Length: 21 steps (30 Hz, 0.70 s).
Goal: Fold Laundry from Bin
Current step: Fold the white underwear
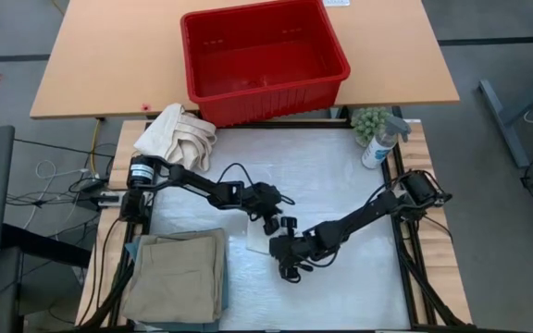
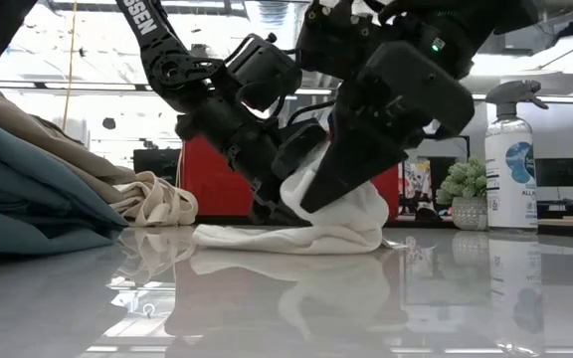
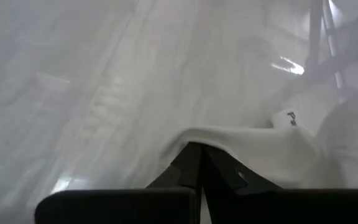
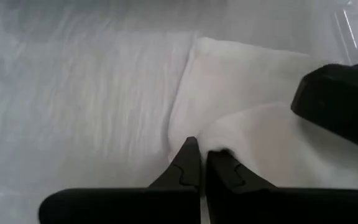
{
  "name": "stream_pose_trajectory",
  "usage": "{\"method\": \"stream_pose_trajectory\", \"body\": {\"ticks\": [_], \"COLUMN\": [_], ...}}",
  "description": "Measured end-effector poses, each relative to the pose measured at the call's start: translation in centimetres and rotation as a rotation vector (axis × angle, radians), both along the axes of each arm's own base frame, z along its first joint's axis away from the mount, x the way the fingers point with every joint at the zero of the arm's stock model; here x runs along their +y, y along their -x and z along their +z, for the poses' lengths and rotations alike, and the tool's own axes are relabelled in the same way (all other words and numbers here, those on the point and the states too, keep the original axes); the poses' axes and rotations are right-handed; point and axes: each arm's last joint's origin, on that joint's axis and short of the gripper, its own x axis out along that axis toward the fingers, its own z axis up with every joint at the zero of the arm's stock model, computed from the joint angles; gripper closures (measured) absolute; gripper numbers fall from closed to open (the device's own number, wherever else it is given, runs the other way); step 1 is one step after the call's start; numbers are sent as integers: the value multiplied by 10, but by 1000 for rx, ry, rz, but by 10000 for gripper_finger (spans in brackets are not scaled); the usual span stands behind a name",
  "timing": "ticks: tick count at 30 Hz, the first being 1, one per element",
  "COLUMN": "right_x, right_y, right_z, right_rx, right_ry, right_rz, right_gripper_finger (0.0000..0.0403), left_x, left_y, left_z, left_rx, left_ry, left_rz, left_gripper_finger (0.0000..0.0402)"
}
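The small white cloth [image 1: 259, 238] lies near the middle of the worktop [image 1: 340, 176], one part lifted off the surface between both hands. The left hand [image 1: 272, 225] has its fingers [image 3: 194, 165] pinched together on the cloth's raised edge; the right hand [image 1: 288, 264], just beside it, is likewise closed on a fold of the same cloth. Ahead of both hands the white surface is bare. To the left of the left hand, folded tan trousers [image 1: 179, 273] rest on a teal garment at the worktop's edge. Beyond the hands sit a cream bundle [image 1: 179, 136], the red bin [image 1: 262, 57] and a spray bottle [image 1: 379, 143].
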Motion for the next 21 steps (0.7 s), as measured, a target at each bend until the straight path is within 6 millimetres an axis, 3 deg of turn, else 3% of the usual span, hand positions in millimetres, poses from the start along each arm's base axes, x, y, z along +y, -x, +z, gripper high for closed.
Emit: {"method": "stream_pose_trajectory", "body": {"ticks": [4,8,15,21], "right_x": [-2,-2,-4,-14], "right_y": [0,0,-1,-5], "right_z": [0,0,0,0], "right_rx": [4,5,2,-1], "right_ry": [-1,-1,-3,-14], "right_rz": [-3,-5,-12,-52], "right_gripper_finger": [371,326,283,255], "left_x": [14,29,50,60], "left_y": [7,15,32,41], "left_z": [8,28,55,54], "left_rx": [36,31,73,143], "left_ry": [-24,-48,-99,-102], "left_rz": [-99,-150,-41,-69], "left_gripper_finger": [401,401,394,392]}}
